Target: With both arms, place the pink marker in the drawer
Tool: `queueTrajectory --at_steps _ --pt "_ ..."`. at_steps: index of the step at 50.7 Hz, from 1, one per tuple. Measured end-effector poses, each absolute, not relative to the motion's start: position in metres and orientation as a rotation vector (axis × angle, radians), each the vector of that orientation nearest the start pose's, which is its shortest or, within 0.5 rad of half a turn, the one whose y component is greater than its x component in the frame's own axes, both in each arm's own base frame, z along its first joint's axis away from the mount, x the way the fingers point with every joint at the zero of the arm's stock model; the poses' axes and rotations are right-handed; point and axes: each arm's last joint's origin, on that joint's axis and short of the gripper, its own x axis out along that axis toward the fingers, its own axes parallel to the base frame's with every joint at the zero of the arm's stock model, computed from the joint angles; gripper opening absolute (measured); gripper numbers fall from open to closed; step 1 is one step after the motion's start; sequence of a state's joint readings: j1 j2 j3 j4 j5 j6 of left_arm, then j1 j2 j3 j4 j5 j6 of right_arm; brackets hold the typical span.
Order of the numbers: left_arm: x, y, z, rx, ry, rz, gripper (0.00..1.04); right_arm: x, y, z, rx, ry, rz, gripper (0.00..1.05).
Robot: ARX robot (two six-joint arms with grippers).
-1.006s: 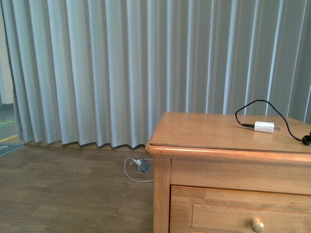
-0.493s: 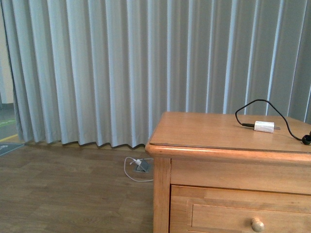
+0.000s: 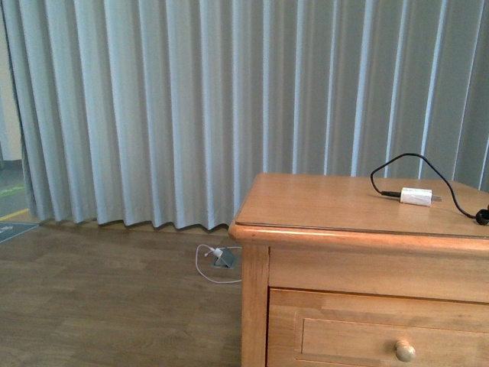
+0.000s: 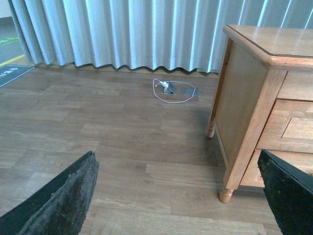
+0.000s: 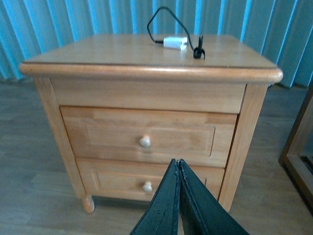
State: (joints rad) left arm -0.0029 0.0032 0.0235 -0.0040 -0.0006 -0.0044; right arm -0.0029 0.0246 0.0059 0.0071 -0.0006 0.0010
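Currently no pink marker visible in any view. Cabinet (image 5: 146, 93) stands before the curtain (image 3: 191, 107); top drawer (image 5: 146, 137) is fully closed, knob (image 5: 145, 142) centred. White charger plug (image 3: 416, 196) with black cable (image 3: 397, 164) lies on the cabinet top. Left claw (image 4: 176, 196) is spread wide above the floor (image 4: 98, 132). Right claw (image 5: 178, 196) is pressed together, empty, facing the drawer fronts.

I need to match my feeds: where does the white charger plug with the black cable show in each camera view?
Front view: white charger plug on the honey-coloured wooden cabinet's top, near the right edge of the picture.
Left wrist view: not in it; only the cabinet's corner shows.
Right wrist view: plug at the back of the cabinet top.
Shared landmark: the cabinet's rounded top edge.
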Motion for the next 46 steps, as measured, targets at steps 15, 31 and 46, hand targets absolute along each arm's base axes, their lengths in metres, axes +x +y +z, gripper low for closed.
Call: queueTrajectory --at_steps 15,31,46 --pt "0.0964 -0.0003 0.1709 -0.004 -0.016 -0.002 0.99 0.0976 -0.0003 0.1653 0.001 -0.003 -0.002 0.01" --pt "0.0964 -0.0003 0.1709 -0.004 -0.016 -0.002 0.99 0.0976 -0.0003 0.1653 0.0 -0.002 -0.002 0.6" --pt "0.0964 -0.0003 0.1709 -0.004 -0.016 -0.003 0.99 0.0976 -0.0003 0.1653 0.001 -0.002 -0.002 0.96"
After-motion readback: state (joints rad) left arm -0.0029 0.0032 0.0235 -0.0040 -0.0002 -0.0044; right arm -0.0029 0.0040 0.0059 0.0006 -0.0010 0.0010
